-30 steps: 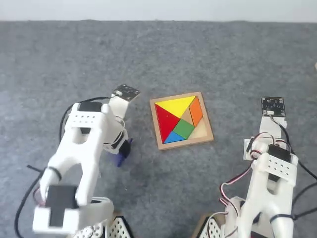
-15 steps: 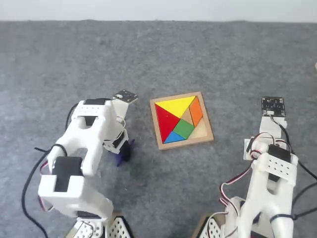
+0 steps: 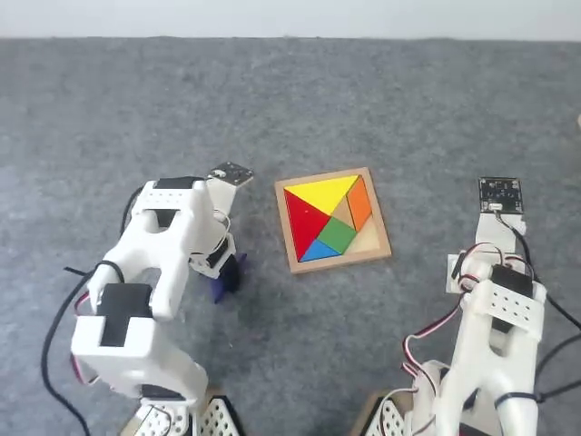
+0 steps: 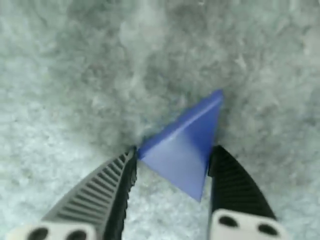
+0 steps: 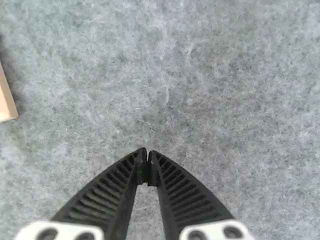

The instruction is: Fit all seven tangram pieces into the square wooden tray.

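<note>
My left gripper (image 4: 171, 151): part-way open around the blue triangle (image 4: 186, 142), one ribbed finger (image 4: 120, 182) against its corner and the other against its opposite edge.
Blue triangle: down at the grey felt (image 4: 100, 75), between my fingers; I cannot tell whether it lies flat or is tipped up. From the high view it peeks out (image 3: 219, 290) beneath my left wrist, well apart from the tray, on its left side.
My right gripper (image 5: 147, 156): fully closed, fingertips pressed together, holding nothing, hanging over bare felt.
My left arm (image 3: 163, 241): bent forward, wrist pointing down at the felt.
My right arm (image 3: 501, 304): drawn back near its base, to the right of the tray.
Square wooden tray (image 3: 343, 262): on the felt between my two arms, turned slightly askew; one corner (image 5: 5, 102) shows at the edge of my right wrist view.
In the tray: a yellow triangle (image 3: 322, 193), a red triangle (image 3: 302, 222), an orange piece (image 3: 360, 204), a green piece (image 3: 338, 236), a small blue triangle (image 3: 316, 252) and a tan triangle (image 3: 342, 214).
Open slot (image 3: 370, 240): bare wood in the corner of the tray nearest my right arm.
</note>
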